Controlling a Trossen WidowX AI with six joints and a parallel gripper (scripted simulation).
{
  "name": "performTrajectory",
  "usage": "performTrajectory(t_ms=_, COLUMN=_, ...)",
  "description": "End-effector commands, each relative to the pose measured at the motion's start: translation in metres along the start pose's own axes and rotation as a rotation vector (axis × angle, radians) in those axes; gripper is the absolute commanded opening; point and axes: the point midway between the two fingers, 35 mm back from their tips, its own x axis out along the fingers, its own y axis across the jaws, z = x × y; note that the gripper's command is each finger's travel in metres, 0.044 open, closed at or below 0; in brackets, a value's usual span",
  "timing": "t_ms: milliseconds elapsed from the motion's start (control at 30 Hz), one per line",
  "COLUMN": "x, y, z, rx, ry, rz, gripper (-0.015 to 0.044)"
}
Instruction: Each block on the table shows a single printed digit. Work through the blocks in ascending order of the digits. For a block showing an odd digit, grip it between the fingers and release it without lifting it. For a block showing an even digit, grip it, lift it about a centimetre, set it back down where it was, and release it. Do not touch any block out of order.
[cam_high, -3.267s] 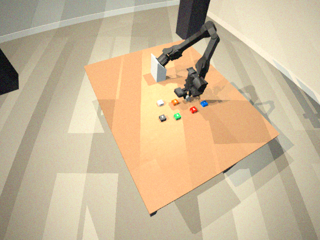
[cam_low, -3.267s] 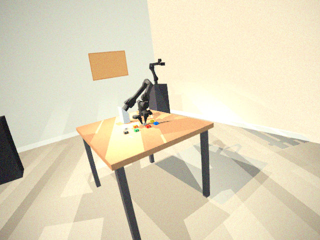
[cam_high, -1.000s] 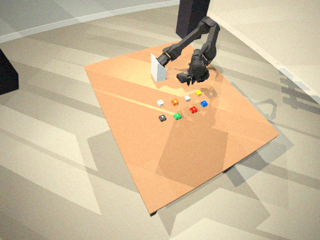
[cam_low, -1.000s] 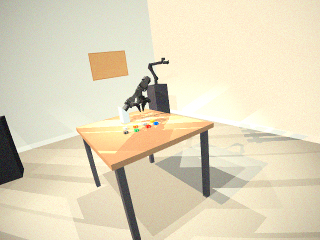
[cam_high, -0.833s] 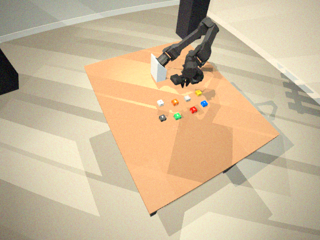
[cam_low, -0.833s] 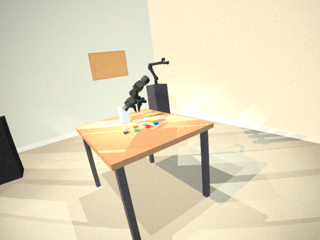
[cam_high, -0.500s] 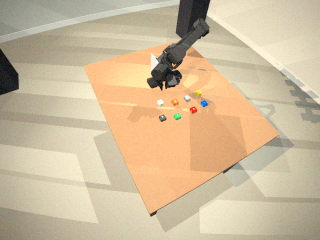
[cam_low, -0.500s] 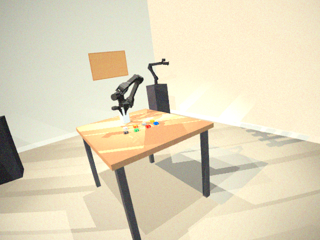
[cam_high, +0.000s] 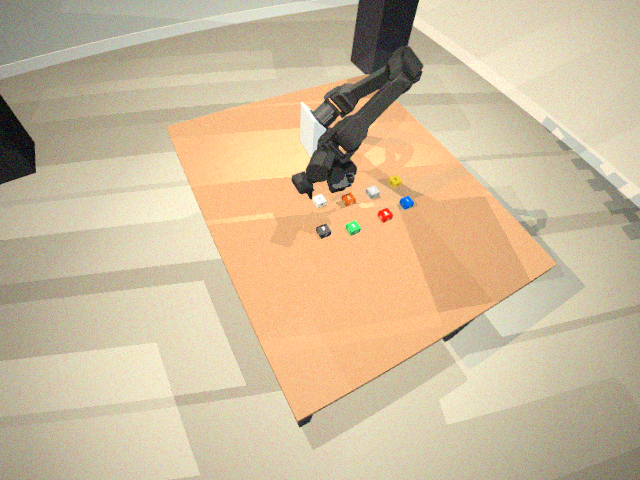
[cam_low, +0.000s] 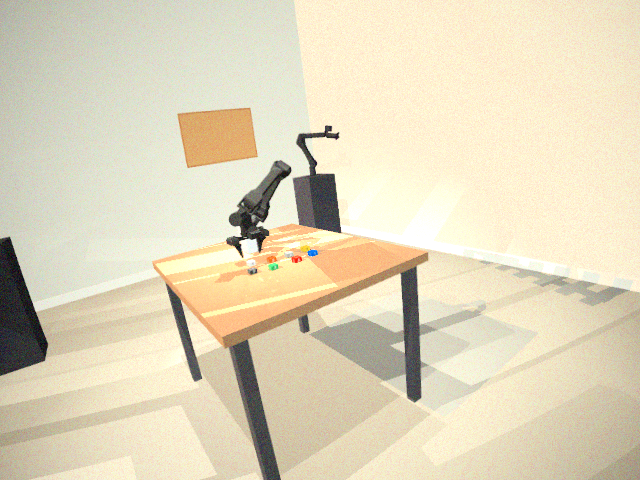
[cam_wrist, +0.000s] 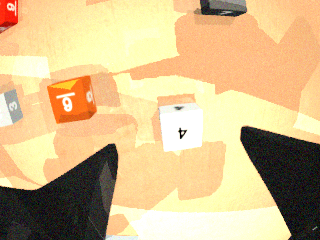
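The place looks like a robot lab, or a test room. A wooden tabletop stands on dark legs below the hand. Beyond the hand, a second, smaller robot arm is mounted on a dark pedestal. A plain brown board is on the pale wall.
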Motion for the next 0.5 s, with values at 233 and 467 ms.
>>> performTrajectory(t_ms=233, x=0.018, y=0.000, z=0.000, rx=0.007, ry=-0.001, rz=0.005, gripper=0.0400)
performTrajectory(t_ms=467, x=0.029, y=0.001, z=-0.001, rx=0.007, ry=-0.001, rz=0.006, gripper=0.0400)
